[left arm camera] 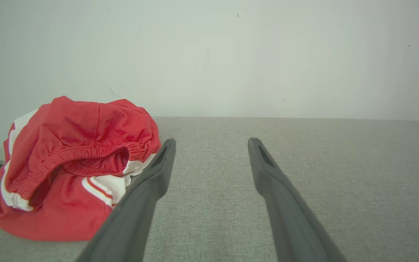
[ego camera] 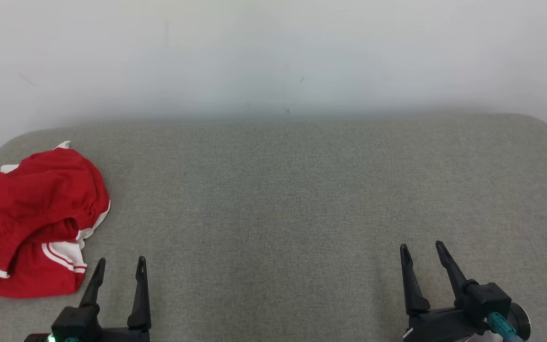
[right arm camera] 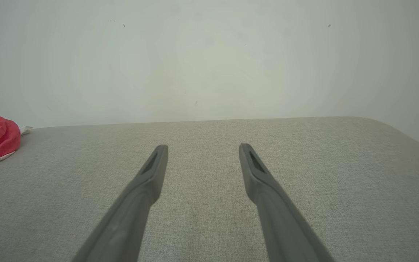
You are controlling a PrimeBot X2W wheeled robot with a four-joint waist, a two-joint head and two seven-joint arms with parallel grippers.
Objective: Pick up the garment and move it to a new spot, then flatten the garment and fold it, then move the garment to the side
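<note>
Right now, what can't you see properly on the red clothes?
Head view: the red garment has its left side cut off by the picture's edge, and its small mark is too tiny to read.
Left wrist view: a finger of the left tool hides its near corner.
Right wrist view: the left edge cuts most of it off.

One garment (ego camera: 31,218) — a single red, white-striped piece. One grey counter (ego camera: 273,199). Two grippers, a left gripper (ego camera: 121,260) and a right gripper (ego camera: 420,244), each with two dark fingers (ego camera: 94,285) — four fingers in all. One pale wall (ego camera: 273,57).
</note>
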